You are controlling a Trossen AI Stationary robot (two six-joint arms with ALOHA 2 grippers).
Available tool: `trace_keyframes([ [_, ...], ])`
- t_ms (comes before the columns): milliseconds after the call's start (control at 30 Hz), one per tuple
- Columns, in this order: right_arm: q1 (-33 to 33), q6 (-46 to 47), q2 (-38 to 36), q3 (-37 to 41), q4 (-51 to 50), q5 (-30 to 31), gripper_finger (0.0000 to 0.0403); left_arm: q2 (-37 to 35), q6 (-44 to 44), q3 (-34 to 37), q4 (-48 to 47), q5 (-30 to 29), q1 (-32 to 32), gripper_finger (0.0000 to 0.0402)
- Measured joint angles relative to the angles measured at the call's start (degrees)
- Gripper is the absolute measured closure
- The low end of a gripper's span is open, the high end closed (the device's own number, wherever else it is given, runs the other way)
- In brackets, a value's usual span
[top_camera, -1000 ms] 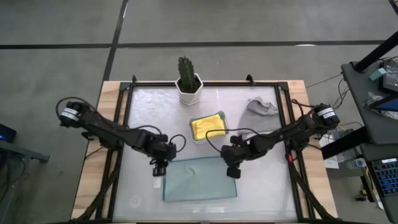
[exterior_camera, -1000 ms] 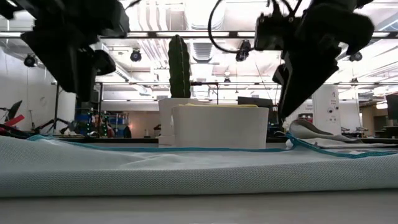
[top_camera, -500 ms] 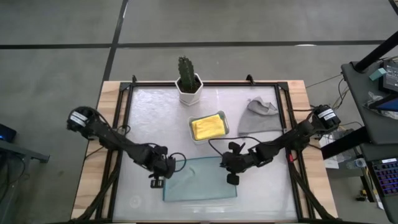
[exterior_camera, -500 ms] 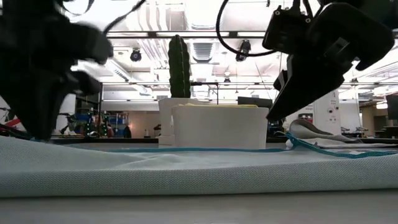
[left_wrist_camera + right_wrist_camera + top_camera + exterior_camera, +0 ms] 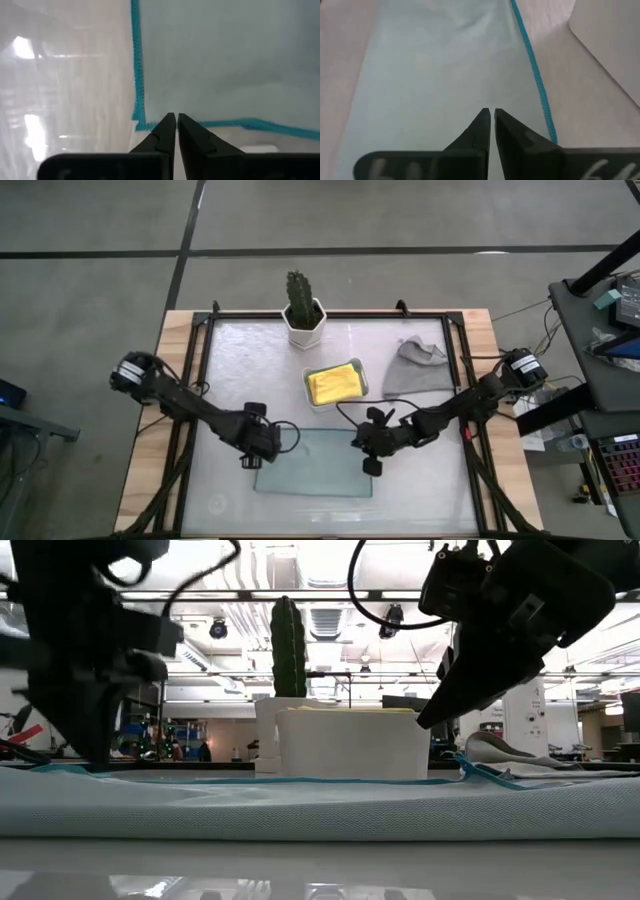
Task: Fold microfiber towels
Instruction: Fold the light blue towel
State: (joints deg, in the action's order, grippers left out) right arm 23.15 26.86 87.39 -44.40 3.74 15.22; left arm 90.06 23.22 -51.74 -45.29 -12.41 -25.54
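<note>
The pale teal towel point(image 5: 315, 465) lies spread on the table's near middle, its blue hem showing. My left gripper point(image 5: 248, 463) stands at the towel's far left corner point(image 5: 139, 122), pointing steeply down, shut. My right gripper point(image 5: 366, 468) is at the towel's far right part, slanting down from the right, shut, with the far hem point(image 5: 535, 80) beside it. The yellow towel point(image 5: 335, 383) lies folded in the white tray point(image 5: 308, 392). The grey towel point(image 5: 415, 368) lies at the back right. My left gripper pinches the towel's left hem point(image 5: 152, 125) right beside the far left corner, between its two fingers, from above. The towel still lies flat on the table. My right gripper's shut fingers come slanting down from the table's right and hover above the towel's cloth point(image 5: 465, 100) just inside the far hem. The fingertips are clear of the cloth, and the towel rests on the table.
A cactus in a white pot point(image 5: 303, 310) stands at the far middle, behind the tray. A black frame point(image 5: 205, 380) runs along the table's sides. Bare tabletop point(image 5: 220, 500) lies left and right of the pale teal towel.
My left gripper has come down onto the pale teal towel's far left corner, and both grippers have shut. My right gripper has tipped flatter. The towel has slid a little toward the table's left, and its near edge has drawn back from the near side. The grey towel has stayed as it was.
</note>
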Motion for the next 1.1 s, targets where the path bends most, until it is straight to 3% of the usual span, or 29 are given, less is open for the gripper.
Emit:
trace_keyframes([
  [200,0.69,0.13,0.51,-0.04,1.88,4.41,0.0385,-6.35,3.47,-1.56,-5.46,0.9,-0.02,0.0395],
  [367,1.13,-0.71,4.17,-0.04,4.11,10.0,0.0385,-10.3,13.45,-1.42,1.31,6.03,-2.57,0.0395],
  [467,1.07,-3.32,8.07,-0.04,12.7,10.33,0.0385,-10.27,15.5,-1.31,4.63,8.1,-7.69,0.0395],
  [567,1.1,-6.49,11.89,-0.69,21.33,10.2,0.0385,-8.78,19.17,-1.27,7.48,8.46,-13.35,0.0395],
  [700,1.08,-9.93,14.76,-3.48,22.78,10.59,0.0385,-4.74,23.32,-1.23,12.54,7.62,-18.69,0.0396],
  [900,1.05,-11.48,17.72,-6.24,22.48,17.72,0.0385,3.67,24.49,-1.16,17.32,4.87,-19.62,0.0396],
  [1100,0.93,-6.66,19.46,-6.68,16.76,19.07,0.0385,8.77,27.74,-1.47,17.87,7.9,-19.8,0.0396],
])
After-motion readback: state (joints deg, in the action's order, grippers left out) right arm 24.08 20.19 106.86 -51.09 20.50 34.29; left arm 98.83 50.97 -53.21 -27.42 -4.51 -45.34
